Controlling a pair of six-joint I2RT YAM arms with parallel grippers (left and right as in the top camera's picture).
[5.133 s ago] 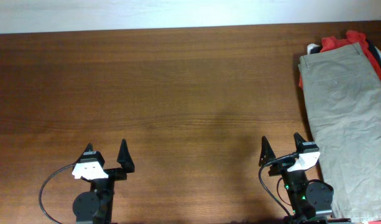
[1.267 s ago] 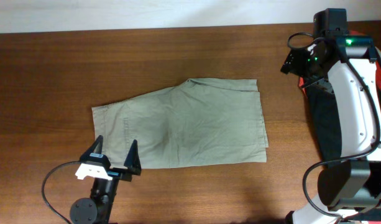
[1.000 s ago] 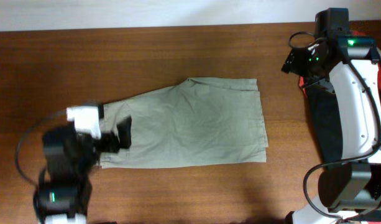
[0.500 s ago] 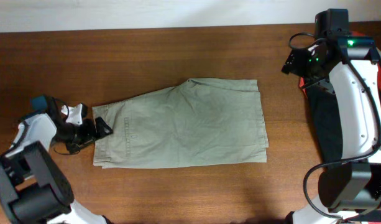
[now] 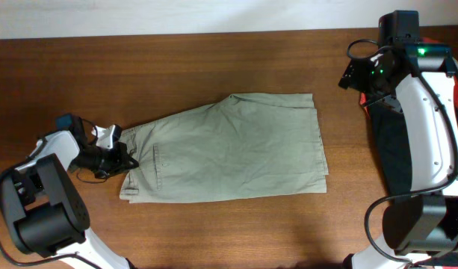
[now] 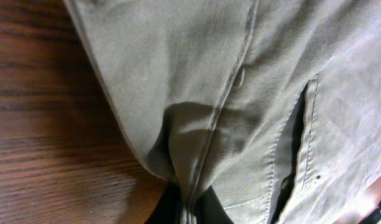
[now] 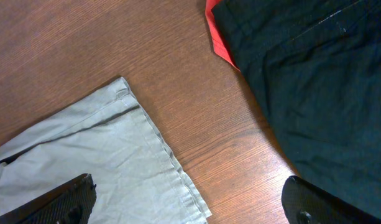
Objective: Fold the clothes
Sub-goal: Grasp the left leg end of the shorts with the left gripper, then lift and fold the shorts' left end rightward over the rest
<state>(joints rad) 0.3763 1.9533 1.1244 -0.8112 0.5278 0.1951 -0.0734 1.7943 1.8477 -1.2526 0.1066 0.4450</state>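
1. One pair of khaki shorts point(image 5: 229, 149) lies spread flat about the middle of the wooden table point(image 5: 214, 67). In the overhead view its waistband end is to the left and its leg hems are to the right.
2. One black garment point(image 5: 389, 149) lies to the right of the shorts' hems, with bare wood between them. One red-orange garment point(image 7: 218, 37) shows from under the black one's edge on the side nearest the shorts.
3. The left gripper point(image 5: 118, 157) sits low at the shorts' waistband edge, its arm bent in from the left of the shorts. Its fingers are clamped on a pinched fold of waistband cloth, which puckers between them in the left wrist view.
4. The right gripper point(image 5: 353, 76) hangs off the shorts' upper right hem corner, between the shorts and the black garment. Its arm stretches long over the black garment. Its fingers point(image 7: 72, 199) stand wide apart, holding nothing.
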